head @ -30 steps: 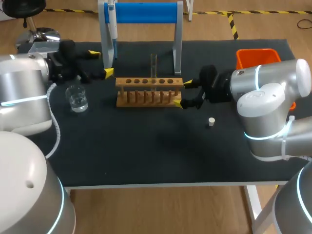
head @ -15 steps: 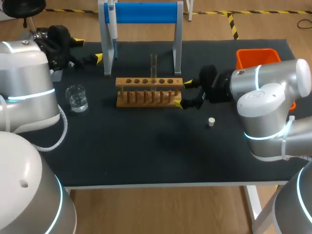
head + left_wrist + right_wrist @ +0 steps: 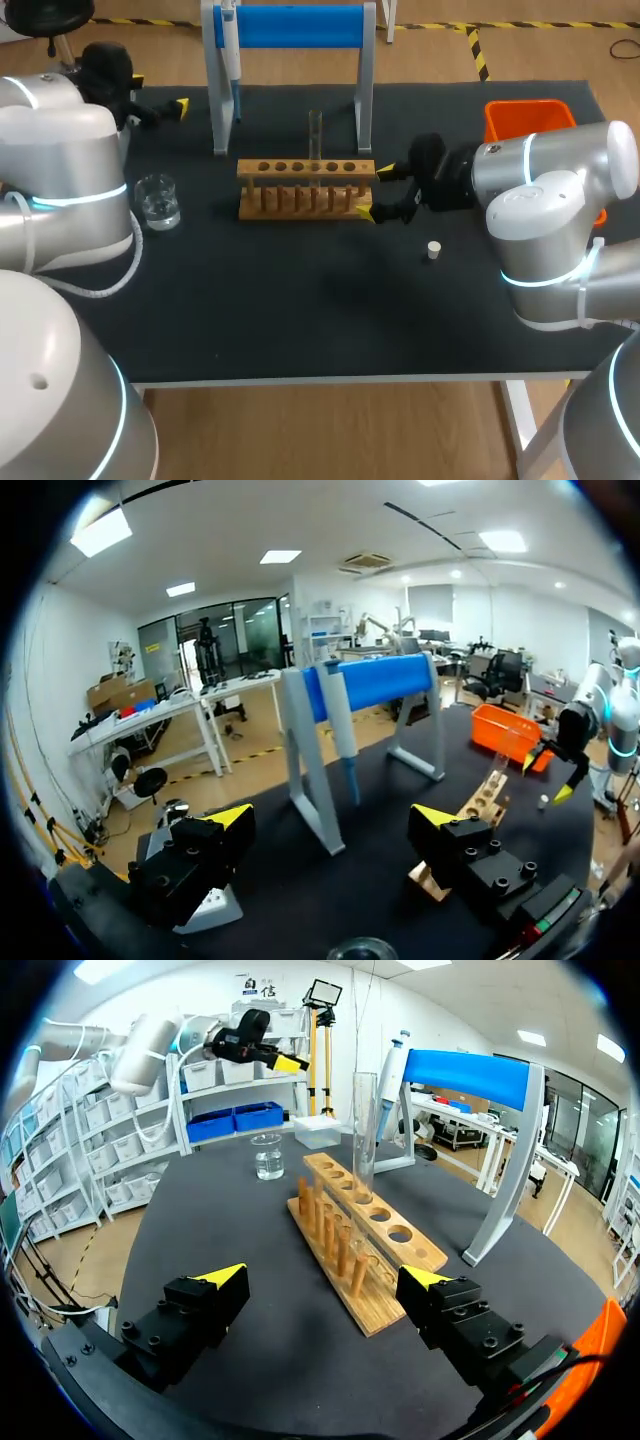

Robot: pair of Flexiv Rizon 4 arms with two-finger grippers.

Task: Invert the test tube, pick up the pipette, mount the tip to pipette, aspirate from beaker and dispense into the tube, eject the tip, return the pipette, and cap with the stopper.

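Observation:
A clear test tube (image 3: pixel 315 138) stands upright in the wooden rack (image 3: pixel 305 186) at mid-table. The pipette (image 3: pixel 230 48) hangs on the blue-barred stand (image 3: pixel 300 25) behind the rack. A beaker (image 3: pixel 157 201) with water sits left of the rack, and a small white stopper (image 3: pixel 434 250) lies to its right. My left gripper (image 3: pixel 160 95) is open and empty at the far left corner; its wrist view shows the pipette (image 3: pixel 341 735) ahead of its fingers. My right gripper (image 3: pixel 378 191) is open at the rack's right end, the rack (image 3: pixel 365 1230) and tube (image 3: pixel 365 1125) ahead of it.
An orange bin (image 3: pixel 528 118) stands at the far right of the black mat, behind my right arm. The stand's legs (image 3: pixel 365 100) rise just behind the rack. The near half of the mat (image 3: pixel 320 320) carries nothing.
My left gripper has drawn back and to the left, away from the rack's left end toward the table's far left corner. The right arm has not moved.

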